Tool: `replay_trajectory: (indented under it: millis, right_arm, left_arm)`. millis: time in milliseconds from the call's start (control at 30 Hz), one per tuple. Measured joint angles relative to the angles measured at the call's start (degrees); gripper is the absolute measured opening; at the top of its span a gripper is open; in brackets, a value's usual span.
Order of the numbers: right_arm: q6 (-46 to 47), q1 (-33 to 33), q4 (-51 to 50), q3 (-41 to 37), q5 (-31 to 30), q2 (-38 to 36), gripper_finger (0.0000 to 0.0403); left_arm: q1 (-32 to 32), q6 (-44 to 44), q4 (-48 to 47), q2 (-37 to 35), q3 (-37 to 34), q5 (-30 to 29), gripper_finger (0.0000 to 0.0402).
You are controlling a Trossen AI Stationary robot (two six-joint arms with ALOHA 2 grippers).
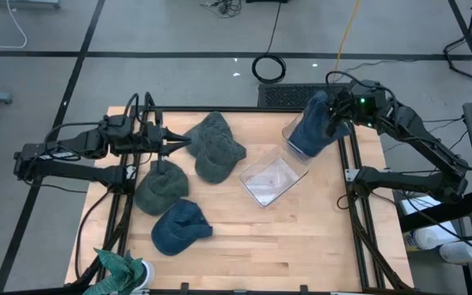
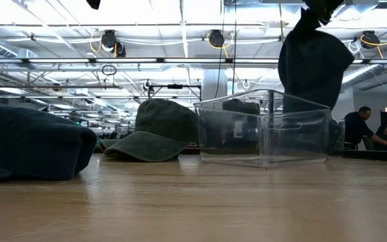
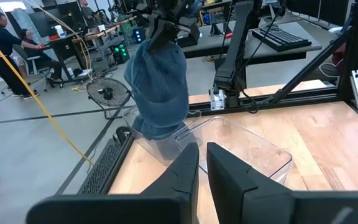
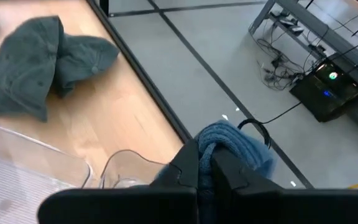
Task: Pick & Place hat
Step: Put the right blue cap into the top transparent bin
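Right gripper (image 1: 340,115) pinched blue cap (image 1: 310,131), hung above farther of two clear plastic bins (image 1: 273,179) (likely for dropping in). Left gripper (image 1: 183,146) pressed together, empty, waited left of bins.

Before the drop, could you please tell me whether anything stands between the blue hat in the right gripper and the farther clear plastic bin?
Nothing visible does. The right gripper, shut on the blue fabric hat, holds it hanging over the farther clear plastic bin, whose open inside shows no other object.
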State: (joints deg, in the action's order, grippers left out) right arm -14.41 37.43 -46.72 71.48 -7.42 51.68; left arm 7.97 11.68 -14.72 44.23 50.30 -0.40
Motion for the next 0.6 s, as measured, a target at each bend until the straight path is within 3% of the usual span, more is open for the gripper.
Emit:
replay_trajectory:
  millis: [333,600]
  right_arm:
    - [-1.6,0.0,5.8,-7.5,2.3,-0.1,0.0000]
    - [1.3,0.0,8.2,-8.5,11.9,-0.2,0.0000]
  left_arm:
    - [0.0,0.0,0.0,0.0,0.0,0.0,0.0042]
    - [0.0,-0.1,0.0,0.0,0.0,0.0,0.0042]
